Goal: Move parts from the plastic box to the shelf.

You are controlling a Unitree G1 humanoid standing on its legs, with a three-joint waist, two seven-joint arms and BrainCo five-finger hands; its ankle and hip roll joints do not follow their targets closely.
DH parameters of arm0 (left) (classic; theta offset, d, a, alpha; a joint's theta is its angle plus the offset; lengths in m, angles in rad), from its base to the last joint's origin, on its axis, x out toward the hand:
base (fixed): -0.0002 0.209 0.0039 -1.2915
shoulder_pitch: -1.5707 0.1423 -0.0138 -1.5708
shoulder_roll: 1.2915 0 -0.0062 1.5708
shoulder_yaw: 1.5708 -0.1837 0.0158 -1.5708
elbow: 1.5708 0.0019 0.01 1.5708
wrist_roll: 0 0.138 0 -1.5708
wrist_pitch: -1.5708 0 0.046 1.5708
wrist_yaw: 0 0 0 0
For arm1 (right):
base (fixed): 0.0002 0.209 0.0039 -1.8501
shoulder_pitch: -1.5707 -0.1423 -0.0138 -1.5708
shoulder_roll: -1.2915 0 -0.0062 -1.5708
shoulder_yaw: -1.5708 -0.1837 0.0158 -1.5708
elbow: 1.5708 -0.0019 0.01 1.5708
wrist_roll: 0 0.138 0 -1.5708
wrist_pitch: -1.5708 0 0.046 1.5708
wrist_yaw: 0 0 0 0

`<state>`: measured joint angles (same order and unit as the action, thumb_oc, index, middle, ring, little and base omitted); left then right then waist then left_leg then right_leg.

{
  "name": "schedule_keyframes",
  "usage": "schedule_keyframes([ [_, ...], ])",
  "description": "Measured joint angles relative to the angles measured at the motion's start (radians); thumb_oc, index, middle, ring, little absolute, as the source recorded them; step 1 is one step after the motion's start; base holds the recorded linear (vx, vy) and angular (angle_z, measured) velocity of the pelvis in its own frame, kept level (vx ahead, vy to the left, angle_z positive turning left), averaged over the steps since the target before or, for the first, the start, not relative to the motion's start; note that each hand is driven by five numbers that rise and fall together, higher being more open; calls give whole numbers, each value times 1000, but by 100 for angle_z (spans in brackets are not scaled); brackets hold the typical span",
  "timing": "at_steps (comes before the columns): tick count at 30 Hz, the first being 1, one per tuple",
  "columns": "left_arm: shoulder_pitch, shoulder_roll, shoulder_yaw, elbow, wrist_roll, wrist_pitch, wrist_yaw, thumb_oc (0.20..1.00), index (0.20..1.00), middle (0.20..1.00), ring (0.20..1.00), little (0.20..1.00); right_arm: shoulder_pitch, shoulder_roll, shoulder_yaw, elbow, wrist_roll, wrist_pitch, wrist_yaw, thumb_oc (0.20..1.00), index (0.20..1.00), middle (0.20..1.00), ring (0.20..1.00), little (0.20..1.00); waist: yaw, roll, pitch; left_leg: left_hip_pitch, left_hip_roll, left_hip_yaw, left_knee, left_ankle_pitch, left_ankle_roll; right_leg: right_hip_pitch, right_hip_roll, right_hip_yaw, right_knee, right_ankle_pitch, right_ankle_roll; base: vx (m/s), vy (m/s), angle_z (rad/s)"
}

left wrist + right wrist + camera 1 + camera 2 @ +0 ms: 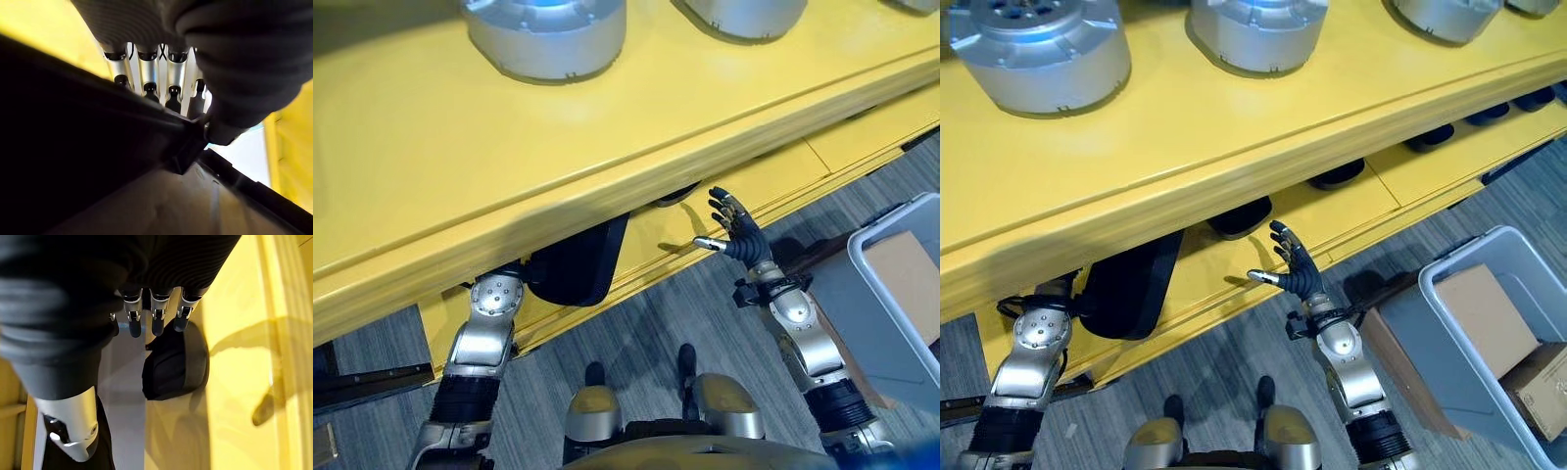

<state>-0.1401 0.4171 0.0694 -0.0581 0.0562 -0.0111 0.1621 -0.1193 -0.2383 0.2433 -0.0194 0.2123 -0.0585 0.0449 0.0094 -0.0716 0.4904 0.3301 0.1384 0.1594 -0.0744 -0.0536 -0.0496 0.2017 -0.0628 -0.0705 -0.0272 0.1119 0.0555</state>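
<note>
Right eye view: black part (1131,284) on shelf (1234,147), left of spread right hand (1295,262).

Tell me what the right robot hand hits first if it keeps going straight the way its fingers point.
Probably the dark rounded part lying on the yellow shelf's lower level. The right robot hand is open, fingers aimed toward it in the wrist view; depth is unclear.
</note>
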Motion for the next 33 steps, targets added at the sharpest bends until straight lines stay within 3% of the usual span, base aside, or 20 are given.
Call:
schedule_keyframes([
  [6, -78, 28, 12, 177, 14, -3, 58, 200, 200, 200, 200, 200, -3, -5, 72, 20, 0, 1, 15, 1000, 1000, 1000, 1000, 1000, 19, -35, -36, -1, 0, 0, -13, -3, -5, -5, 1, -3, -7, 0, 0, 33, 28, 1],
  [12, -79, 39, 57, 280, 14, 1, 113, 200, 200, 200, 200, 200, 0, 1, 85, 70, 0, 9, 14, 1000, 1000, 1000, 1000, 1000, 54, -50, -36, -20, 5, 11, -10, 8, -23, -24, 6, -3, -7, 0, 0, 26, 20, -8],
  [16, -77, 65, 146, 307, 13, 3, 178, 200, 200, 200, 200, 200, 1, 0, 115, 86, 0, 9, 11, 1000, 1000, 1000, 1000, 1000, 73, -100, -2, -23, 36, 20, -10, 15, -54, -25, 35, -3, -7, 0, 0, 46, 19, -7],
  [26, -86, 74, 167, 437, -2, 5, 242, 200, 200, 200, 200, 200, 0, -4, 164, 86, 1, 9, 11, 1000, 1000, 1000, 1000, 1000, 93, -92, 19, -33, 61, 22, -9, 22, -72, -39, 57, -15, 1, -7, -14, 12, 19, 0],
  [29, -147, 65, 168, 467, -46, 6, 267, 200, 200, 200, 200, 200, -5, -14, 202, 78, 11, 9, 9, 1000, 1000, 1000, 1000, 1000, 90, -67, 42, -39, 74, 25, 29, 1, -71, -85, 63, -25, 107, -7, -13, -36, 104, -2],
  [33, -205, 59, 167, 451, -46, 6, 281, 200, 200, 200, 200, 200, -4, -19, 211, 72, 13, 11, 10, 1000, 1000, 1000, 1000, 1000, 89, -62, 46, -80, 74, 24, 71, -11, -59, -159, 52, -31, 207, -7, -13, -35, 65, -3],
])
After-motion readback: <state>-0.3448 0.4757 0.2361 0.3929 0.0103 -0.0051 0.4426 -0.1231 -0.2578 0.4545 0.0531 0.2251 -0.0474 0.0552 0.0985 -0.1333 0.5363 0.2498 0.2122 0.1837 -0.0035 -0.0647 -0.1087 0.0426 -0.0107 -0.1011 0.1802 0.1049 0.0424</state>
